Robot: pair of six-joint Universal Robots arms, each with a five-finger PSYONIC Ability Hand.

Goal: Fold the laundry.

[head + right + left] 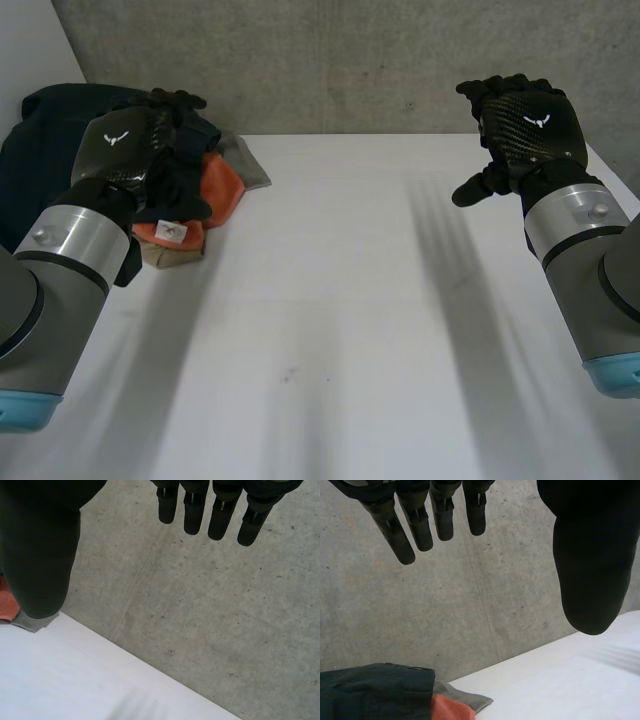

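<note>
Head: looking down from six o'clock onto desk. Wrists: low, facing twelve-o'clock wall, sharing desk's far edge.

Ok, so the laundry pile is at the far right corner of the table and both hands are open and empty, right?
Not quite. The laundry pile sits at the far left corner of the table, by the left hand, as the head view shows. The rest holds: the left hand and the right hand are both open and empty.

Wall: grey concrete, faint vertical seam, across the upper frame. Panel: paler, plain, upper left corner. Table: white, matte top, centre and lower frame.
</note>
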